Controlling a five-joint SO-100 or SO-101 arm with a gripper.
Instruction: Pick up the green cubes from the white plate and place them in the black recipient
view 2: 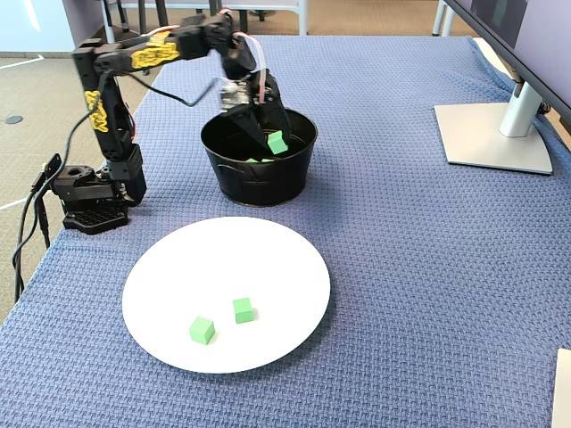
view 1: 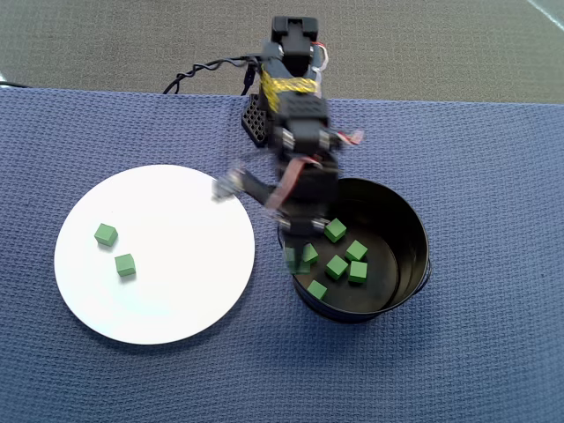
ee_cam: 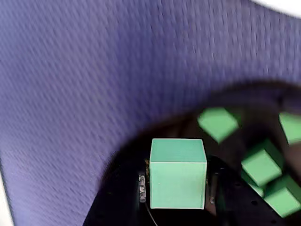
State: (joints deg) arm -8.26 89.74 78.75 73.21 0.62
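My gripper (view 2: 275, 138) hangs over the black recipient (view 2: 259, 183), shut on one green cube (view 2: 277, 142). The wrist view shows that cube (ee_cam: 178, 173) pinched between the jaws, with several loose cubes (ee_cam: 261, 162) below on the pot's dark floor. From overhead, the held cube (view 1: 335, 230) sits at the gripper (view 1: 328, 227) inside the pot's left half, and several cubes (view 1: 337, 267) lie in the recipient (view 1: 416, 227). Two green cubes (view 1: 106, 234) (view 1: 125, 264) rest on the left of the white plate (view 1: 176, 220); the fixed view has them (view 2: 202, 330) (view 2: 243, 309) on the near part of the plate (view 2: 277, 259).
A blue woven cloth (view 1: 458, 150) covers the table. The arm's base (view 2: 89, 192) stands at the table's left edge in the fixed view, with cables hanging off. A monitor stand (view 2: 495, 134) occupies the far right.
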